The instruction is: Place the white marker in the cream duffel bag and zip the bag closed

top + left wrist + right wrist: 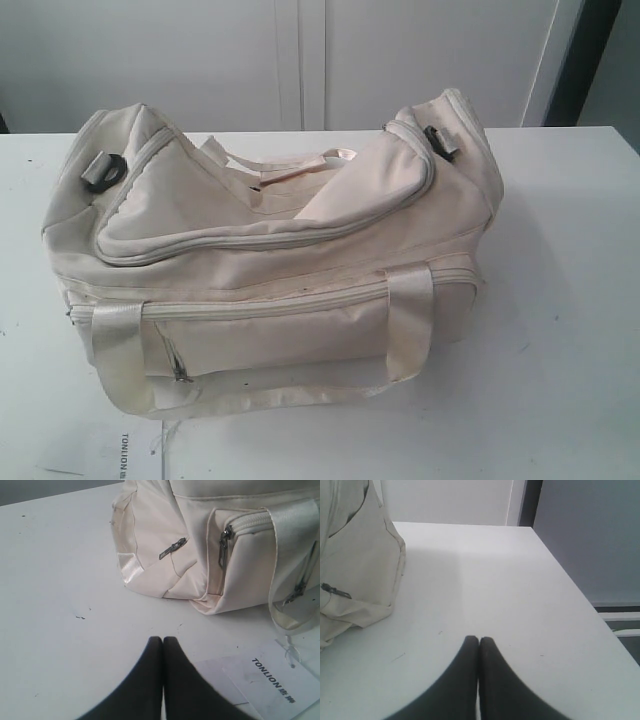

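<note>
— How do the claws stand?

— The left gripper [163, 640] has its two black fingers pressed together, with nothing between them. It hangs over the white table [560, 300], touching nothing that I can make out. The right gripper [479, 639] is the same: tips together, nothing held, bare tabletop under it.

— And the bag?

— The cream duffel bag [270, 260] lies across the middle of the table, long side to the near edge, its top sagging inward. I cannot tell whether the main zip is fully drawn. One shiny handle [410, 320] hangs down over the front pocket [280, 340], whose zip runs shut along its top.

— What lies close to the left claw?

— The bag's near left corner is ahead of it, apart from the fingertips. A paper tag [275, 680] printed TONLION lies flat just beside the fingers, toward the near edge.

— Room to move?

— On the right, a wide bare stretch runs from the bag's end to the right edge and the far right corner. On the left, open tabletop spreads from the bag's end toward the left edge.
</note>
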You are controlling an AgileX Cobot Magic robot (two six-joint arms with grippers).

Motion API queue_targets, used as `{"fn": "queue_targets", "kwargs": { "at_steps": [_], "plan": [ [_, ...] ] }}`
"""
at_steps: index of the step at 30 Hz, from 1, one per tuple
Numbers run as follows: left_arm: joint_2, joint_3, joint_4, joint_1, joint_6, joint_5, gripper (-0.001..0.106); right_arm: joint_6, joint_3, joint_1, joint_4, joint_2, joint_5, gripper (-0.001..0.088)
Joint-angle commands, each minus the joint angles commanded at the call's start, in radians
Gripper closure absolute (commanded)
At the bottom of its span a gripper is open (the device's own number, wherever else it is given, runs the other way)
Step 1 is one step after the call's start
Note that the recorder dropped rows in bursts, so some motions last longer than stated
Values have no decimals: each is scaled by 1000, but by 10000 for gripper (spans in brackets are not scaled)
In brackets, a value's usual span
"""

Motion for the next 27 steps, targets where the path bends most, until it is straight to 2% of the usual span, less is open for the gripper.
{"fn": "queue_targets", "kwargs": {
  "at_steps": [6, 11, 20, 27],
  "plan": [
    [0, 0, 0, 0, 0, 0, 1053, 0, 0, 8, 0, 0, 0, 868],
    [0, 0, 0, 0, 0, 0, 1053, 0, 0, 47, 0, 0, 0, 868],
    [0, 0, 0, 0, 0, 0, 1053, 0, 0, 78, 0, 0, 0, 868],
    [0, 0, 0, 0, 0, 0, 1053, 0, 0, 78, 0, 0, 0, 868]
  ]
}}
